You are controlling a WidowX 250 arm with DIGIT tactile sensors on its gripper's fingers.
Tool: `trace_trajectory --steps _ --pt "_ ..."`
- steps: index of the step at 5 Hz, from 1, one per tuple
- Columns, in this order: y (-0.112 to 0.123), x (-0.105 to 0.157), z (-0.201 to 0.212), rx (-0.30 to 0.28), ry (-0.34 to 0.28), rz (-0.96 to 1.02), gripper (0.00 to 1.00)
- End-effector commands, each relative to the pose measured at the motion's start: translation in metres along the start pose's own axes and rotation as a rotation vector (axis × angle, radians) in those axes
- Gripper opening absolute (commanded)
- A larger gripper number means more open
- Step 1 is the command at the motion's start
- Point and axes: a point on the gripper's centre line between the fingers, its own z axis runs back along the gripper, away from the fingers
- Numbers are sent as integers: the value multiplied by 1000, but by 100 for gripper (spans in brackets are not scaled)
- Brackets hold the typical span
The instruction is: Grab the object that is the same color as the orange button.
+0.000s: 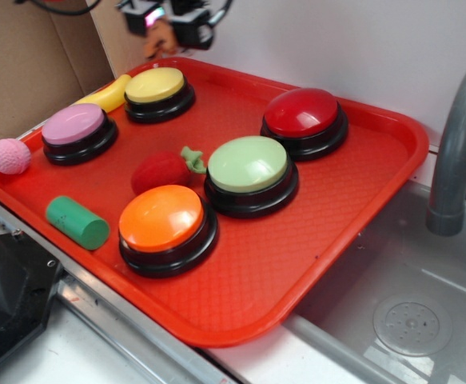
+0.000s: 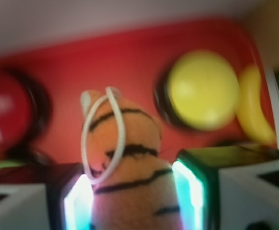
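Buttons sat all over the red tray (image 1: 360, 208) below me. The orange button (image 1: 161, 218) was at about 7 o'clock on the tray, with the green button (image 1: 248, 164) just beside it and a red strawberry toy (image 1: 165, 169) right by both. The red button (image 1: 301, 112) was at 1 o'clock, the yellow button (image 1: 155, 85) at 11 o'clock, and a banana (image 1: 109, 94) lay just beside it. A purple button (image 1: 73, 125), a pink ball (image 1: 10, 156) and a green cylinder (image 1: 76, 222) were along the 9 o'clock side.

My gripper (image 1: 162, 34) hung high over the tray's far edge, above everything. My fingers (image 2: 192, 191) were squeezed tight on the little orange tiger (image 2: 129, 167), one on each side. Its white loop (image 2: 103, 139) drooped over its stripes.
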Motion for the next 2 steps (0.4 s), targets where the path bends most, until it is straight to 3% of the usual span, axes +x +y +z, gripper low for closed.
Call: trace_trajectory --steps 1,2 --pt "15 -35 16 59 -14 76 0" --pt "20 -33 23 124 -5 131 0"
